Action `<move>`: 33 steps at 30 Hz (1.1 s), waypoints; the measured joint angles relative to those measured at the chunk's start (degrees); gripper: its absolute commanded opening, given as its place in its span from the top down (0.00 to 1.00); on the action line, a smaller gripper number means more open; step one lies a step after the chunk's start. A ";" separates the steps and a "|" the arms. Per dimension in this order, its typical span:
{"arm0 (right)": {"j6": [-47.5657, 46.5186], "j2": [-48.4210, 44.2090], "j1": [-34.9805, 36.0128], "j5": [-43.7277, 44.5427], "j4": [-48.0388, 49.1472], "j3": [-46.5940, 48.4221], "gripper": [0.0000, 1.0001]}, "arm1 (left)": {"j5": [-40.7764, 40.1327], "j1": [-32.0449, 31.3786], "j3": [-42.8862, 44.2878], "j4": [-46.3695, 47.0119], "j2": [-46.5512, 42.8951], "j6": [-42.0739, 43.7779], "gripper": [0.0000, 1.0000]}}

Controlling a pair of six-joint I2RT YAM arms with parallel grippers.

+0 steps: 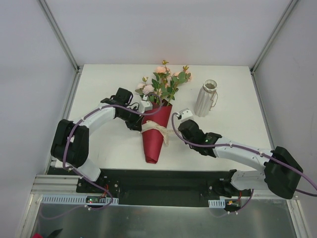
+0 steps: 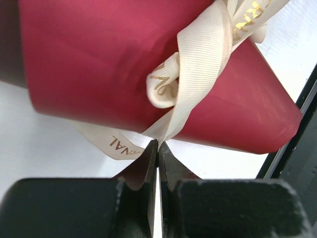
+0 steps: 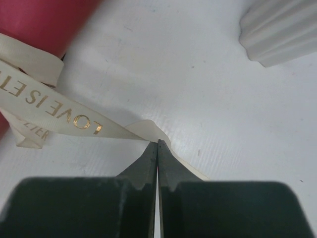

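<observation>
2 grippers, 1 ribbon, both ends pinched. Bouquet (image 1: 152, 145) lies flat on the table (image 1: 104, 84), about midway between the left and right edges and nearer the near edge than the far one. Its long axis runs near edge to far edge, tilted only slightly. The pointed tip of the red cone wrap (image 2: 99, 54) faces the near edge. The pink flowers (image 1: 163, 82) and green leaves fan out toward the far edge.

A cream ribbon (image 2: 198, 64) with gold lettering is tied round the middle of the wrap, knot on top. Its tails spill to both sides of the cone.

Left gripper (image 2: 157, 148) sits tight against the cone's left side. Its jaws are fully closed with no gap, and the tips are clamped on a ribbon tail right where it leaves the wrap. The wrap fills the left wrist view just beyond the tips.

Right gripper (image 3: 157, 148) is on the cone's right side, low over the table. Its jaws are likewise pressed together, nipping the other tail at a fold. The lettered stretch runs left from the tips back to the wrap, and the loose end trails right along the table.

1 white ribbed vase (image 1: 206, 99) stands upright toward the far right corner, apart from the bouquet and beyond the right gripper.
</observation>
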 measured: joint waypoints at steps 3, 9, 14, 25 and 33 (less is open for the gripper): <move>0.15 -2.01 -0.33 2.29 -1.79 0.00 0.99 | -1.44 1.40 0.00 -0.22 -2.38 -1.53 1.00; 1.44 -11.63 -5.66 7.54 -5.22 -1.09 0.99 | -4.57 13.73 1.64 -0.66 -8.59 -4.50 1.00; 3.39 -18.36 -14.12 12.72 -9.75 -1.51 0.99 | -9.81 23.96 1.99 -0.63 -10.80 -5.92 1.00; 13.09 -13.35 -19.93 28.37 -27.21 7.10 0.21 | -25.92 27.80 -2.47 -1.27 -14.56 -9.07 0.01; 6.88 -8.48 10.08 32.22 -28.26 14.03 0.04 | -24.79 28.17 -3.15 -4.42 -21.33 -9.81 0.01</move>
